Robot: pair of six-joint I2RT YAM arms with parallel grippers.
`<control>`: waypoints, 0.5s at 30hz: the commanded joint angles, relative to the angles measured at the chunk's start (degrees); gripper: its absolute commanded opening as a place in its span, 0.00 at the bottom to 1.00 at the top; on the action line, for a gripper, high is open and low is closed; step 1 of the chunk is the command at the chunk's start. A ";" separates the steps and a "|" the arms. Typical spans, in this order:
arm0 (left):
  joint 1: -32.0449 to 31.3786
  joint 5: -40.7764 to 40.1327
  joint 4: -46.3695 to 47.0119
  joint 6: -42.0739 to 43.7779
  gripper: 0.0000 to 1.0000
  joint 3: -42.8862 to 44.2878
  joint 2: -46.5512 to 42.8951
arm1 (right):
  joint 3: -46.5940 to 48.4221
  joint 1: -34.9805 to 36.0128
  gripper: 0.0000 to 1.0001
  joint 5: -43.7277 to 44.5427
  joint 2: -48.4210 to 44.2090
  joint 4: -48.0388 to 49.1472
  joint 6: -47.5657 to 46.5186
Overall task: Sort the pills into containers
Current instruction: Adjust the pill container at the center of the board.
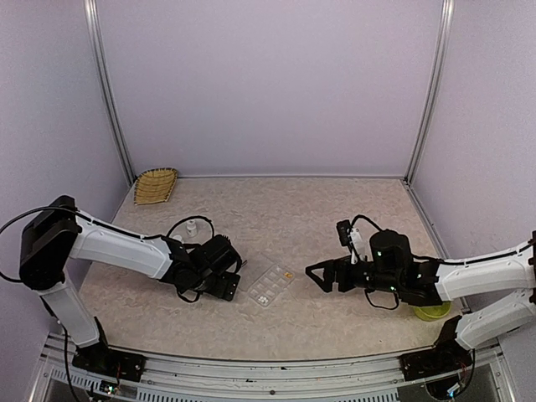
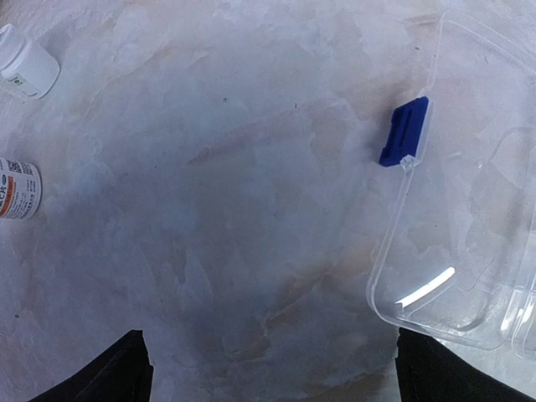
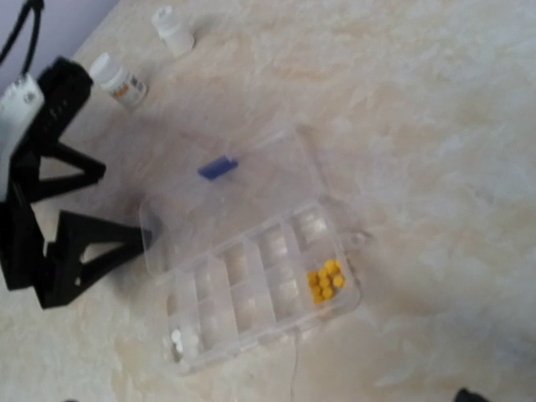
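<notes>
Beige mottled table (image 1: 335,218), lilac walls. Organizer box (image 1: 268,283) sits centre with its lid (image 2: 469,167) folded flat toward the left arm, so the cells are reachable from above. Orange pills (image 3: 325,280) are in the 3 o'clock corner cell, pale pills (image 3: 177,339) at 6. Left gripper (image 1: 234,283) at 9 and right gripper (image 1: 316,275) at 3 are both spread wide and empty, probably staged for a pick.

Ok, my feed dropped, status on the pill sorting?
Left claw open, right claw open, both empty. Clear plastic organizer box lid open, orange-yellow pills in one corner. Nothing blocking.
</notes>
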 commanded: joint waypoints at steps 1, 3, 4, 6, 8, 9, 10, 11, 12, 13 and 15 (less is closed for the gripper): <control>0.19 0.54 2.07 1.83 0.99 0.88 -1.63 | -0.18 -0.45 0.93 -2.74 2.32 1.65 0.15; 0.44 2.73 3.76 2.60 0.99 -0.34 -4.46 | -0.36 -0.45 0.90 -4.09 3.63 2.52 0.20; 0.76 4.11 4.83 2.93 0.99 -1.04 -6.16 | -0.38 -0.47 0.89 -5.08 4.61 2.98 0.28; 1.82 7.94 7.31 3.62 0.99 -2.65 -9.70 | -0.55 -0.45 0.87 -7.20 6.26 4.31 0.56; 3.48 12.39 10.03 4.17 0.98 -4.01 -12.67 | -0.57 -0.44 0.84 -9.37 8.13 5.79 1.14; 4.51 14.23 10.94 4.18 0.98 -4.46 -13.81 | -0.54 -0.44 0.83 -10.51 8.92 6.59 1.35; 5.65 16.23 11.80 4.11 0.98 -4.93 -14.59 | -0.49 -0.44 0.82 -11.37 9.73 7.28 1.61; 6.68 18.04 12.63 3.98 0.98 -5.34 -15.12 | -0.41 -0.40 0.80 -12.28 10.45 7.84 1.91; 7.66 19.74 13.23 3.92 0.98 -5.59 -15.22 | -0.32 -0.33 0.78 -13.22 11.16 8.35 2.18; 8.73 21.29 13.78 3.83 0.98 -5.74 -15.08 | -0.20 -0.37 0.76 -13.77 11.78 8.72 2.45; 9.60 23.43 14.39 3.63 0.97 -5.41 -13.93 | -0.02 -0.26 0.74 -14.65 12.84 9.15 2.92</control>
